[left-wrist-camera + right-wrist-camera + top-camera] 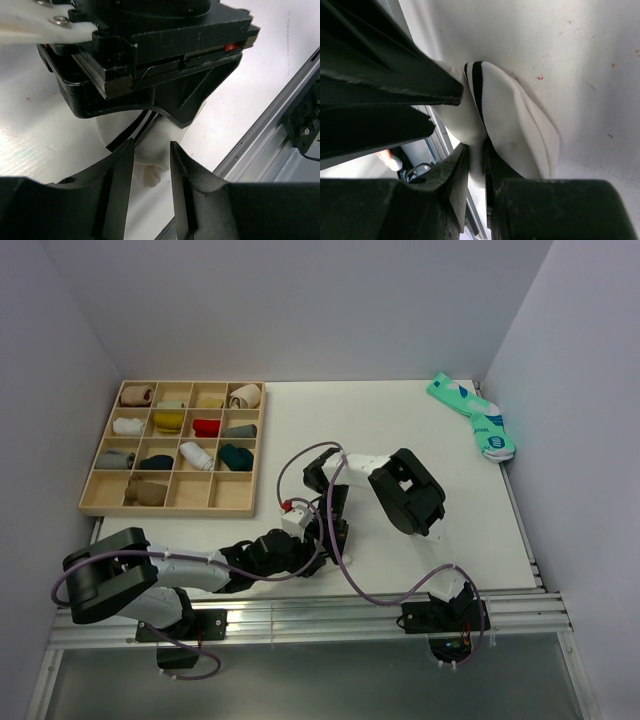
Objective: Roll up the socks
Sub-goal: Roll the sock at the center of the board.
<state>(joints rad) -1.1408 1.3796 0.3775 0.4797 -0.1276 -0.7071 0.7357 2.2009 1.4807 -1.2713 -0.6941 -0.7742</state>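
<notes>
- Right gripper [476,149]: pinched shut on white sock [507,120].
- Left gripper [152,150]: jaws apart, straddling it loosely.
- Risk: fabric may unroll, since only one pinch holds it.

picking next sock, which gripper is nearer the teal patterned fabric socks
Right. The right gripper sits just nearer the teal patterned fabric socks; the left gripper is beside it, further left.
</notes>
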